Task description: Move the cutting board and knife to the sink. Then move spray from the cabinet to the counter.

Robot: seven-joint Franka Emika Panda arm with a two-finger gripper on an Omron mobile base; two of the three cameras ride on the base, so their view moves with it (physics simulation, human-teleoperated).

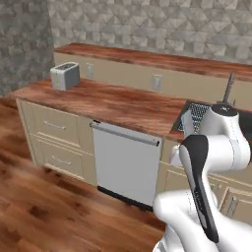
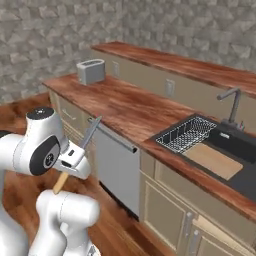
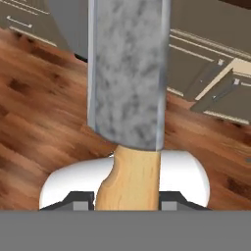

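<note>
Claw (image 3: 126, 202) grasping knife (image 3: 128, 73) over wood floor (image 1: 44, 206), cutting board (image 2: 214, 160) in sink (image 2: 240, 145)

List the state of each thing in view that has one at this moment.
pincer: shut on the knife's handle
knife: held off the counter, blade pointing up
cutting board: lying flat in the sink
sink: holds the board and a wire rack
lower cupboard door: ajar

We find no readable text, label, brand, number or sign anywhere in these views; the toaster (image 1: 65, 75), the dishwasher front (image 1: 125, 165) and the drawer fronts (image 1: 54, 125) are all plain to us.
</note>
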